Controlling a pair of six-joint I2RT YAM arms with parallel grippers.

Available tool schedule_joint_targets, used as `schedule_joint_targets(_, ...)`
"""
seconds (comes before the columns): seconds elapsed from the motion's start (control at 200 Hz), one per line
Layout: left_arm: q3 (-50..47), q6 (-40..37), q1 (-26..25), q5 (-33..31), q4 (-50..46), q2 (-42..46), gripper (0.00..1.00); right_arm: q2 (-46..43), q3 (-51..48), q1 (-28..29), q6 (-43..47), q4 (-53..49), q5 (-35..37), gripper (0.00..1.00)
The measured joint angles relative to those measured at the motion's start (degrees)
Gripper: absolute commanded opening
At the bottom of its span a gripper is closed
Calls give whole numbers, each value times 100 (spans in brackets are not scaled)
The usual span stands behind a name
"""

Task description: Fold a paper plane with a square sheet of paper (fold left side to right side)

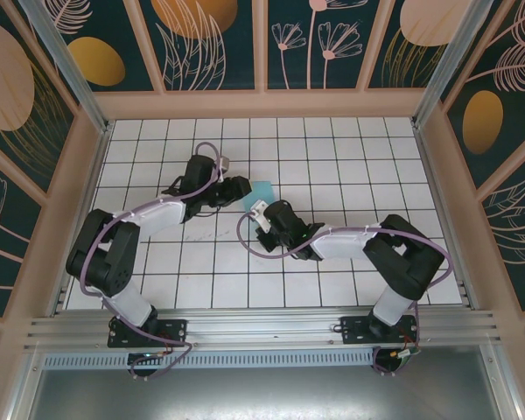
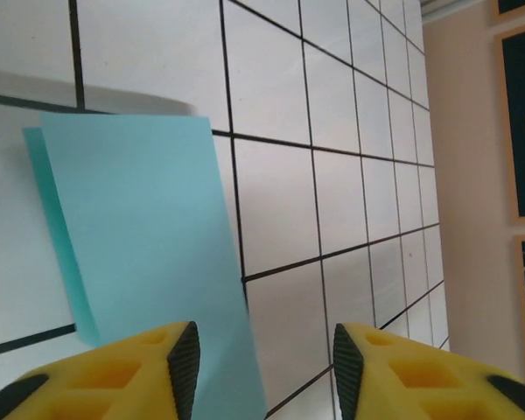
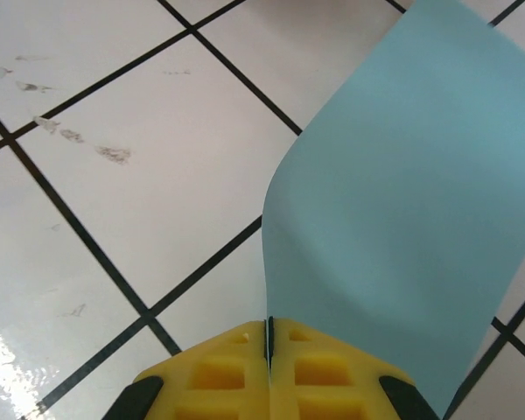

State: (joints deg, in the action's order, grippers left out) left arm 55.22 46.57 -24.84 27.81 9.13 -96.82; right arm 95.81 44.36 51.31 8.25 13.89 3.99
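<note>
Paper sheet [image 3: 394, 201] pinched in right gripper [image 3: 269, 325].

One square sheet of paper [image 1: 262, 190], one left claw [image 2: 262, 367], one right claw [image 3: 269, 337].

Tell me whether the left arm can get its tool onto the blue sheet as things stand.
Probably yes. The left tool stands open with the sheet lying just ahead of it, nothing between them. The right tool, shut on one edge, does not seem to block that side.
</note>
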Motion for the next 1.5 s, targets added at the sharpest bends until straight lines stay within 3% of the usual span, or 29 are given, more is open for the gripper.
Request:
schedule_joint_targets(0.29, 1449, -623, -2, 330, -413, -1543, 29, 2, 2, -35, -114, -33, -293, 0)
schedule_joint_targets(0.475, 1700, -848, -2, 466, -645, -2131, 27, 74, 76, -55, -160, -70, -476, 0)
schedule_joint_targets(0.881, 1786, -1147, -2, 522, -826, -2463, 24, 79, 140, -417, -424, -146, -1198, 0)
schedule_joint_targets(1.136, 1786, -1270, -2, 520, -826, -2472, 23, 227, 365, -981, -822, -339, -1908, 0)
schedule_joint_targets(1.501, 1786, -1346, -2, 522, -831, -2474, 22, 824, 896, -1375, -1075, -750, -2170, 0)
